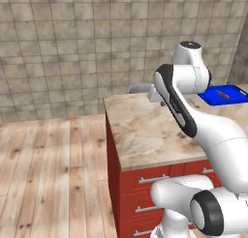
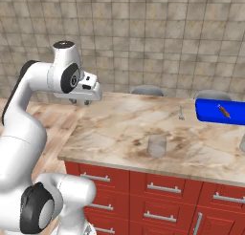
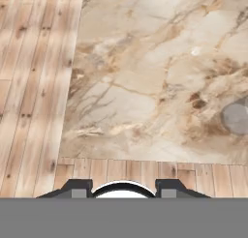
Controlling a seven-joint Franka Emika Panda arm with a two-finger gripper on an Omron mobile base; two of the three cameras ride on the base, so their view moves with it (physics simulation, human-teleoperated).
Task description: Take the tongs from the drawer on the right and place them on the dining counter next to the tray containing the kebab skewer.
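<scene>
My gripper [image 2: 80, 102] hangs open and empty above the left end of the dining counter [image 2: 124, 129], fingers pointing down. In the hand view the two dark fingertips [image 3: 77, 186] stand wide apart over the counter's edge and the wood floor. The blue tray [image 2: 217, 110] lies at the counter's far right with the reddish-brown kebab skewer [image 2: 223, 111] on it; the tray [image 1: 224, 95] also shows behind my arm. The tongs are out of view. Red drawer fronts [image 2: 160, 187] with silver bar handles run under the counter, all shut.
A clear greyish cup [image 2: 157, 145] stands near the counter's front middle, and the cup [image 3: 237, 117] shows from above. A small silver utensil [image 2: 181, 113] lies left of the tray. Grey stool seats [image 2: 147, 90] stand behind the counter. Wood floor [image 1: 48, 174] lies to the left.
</scene>
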